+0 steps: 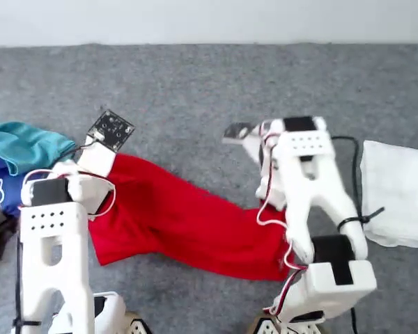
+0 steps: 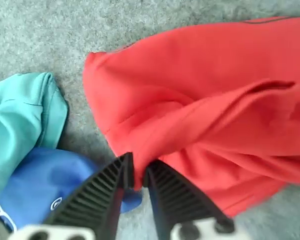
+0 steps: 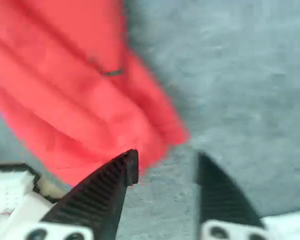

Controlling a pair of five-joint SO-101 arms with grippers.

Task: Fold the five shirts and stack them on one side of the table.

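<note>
The left gripper point(image 2: 137, 175) is clamped on the edge of a crumpled red cotton shirt point(image 2: 215, 110), with a fold caught between its black ribbed fingers point(image 2: 100, 190). Just beside it lies a bunched blue shirt point(image 2: 45, 185), and past that a teal shirt point(image 2: 25, 115), both on the grey carpeted table point(image 2: 65, 30). The right gripper point(image 3: 167, 170) has its jaws spread apart and holds nothing; the red cotton shirt's other end lies just beside one finger. Farther off lies a flat white shirt point(image 1: 397, 195).

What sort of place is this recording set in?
Probably a lab or hobby bench for cloth-folding trials: a grey carpeted table, a left arm and right arm side by side, and a red shirt, teal shirt and blue shirt lying loose.
</note>
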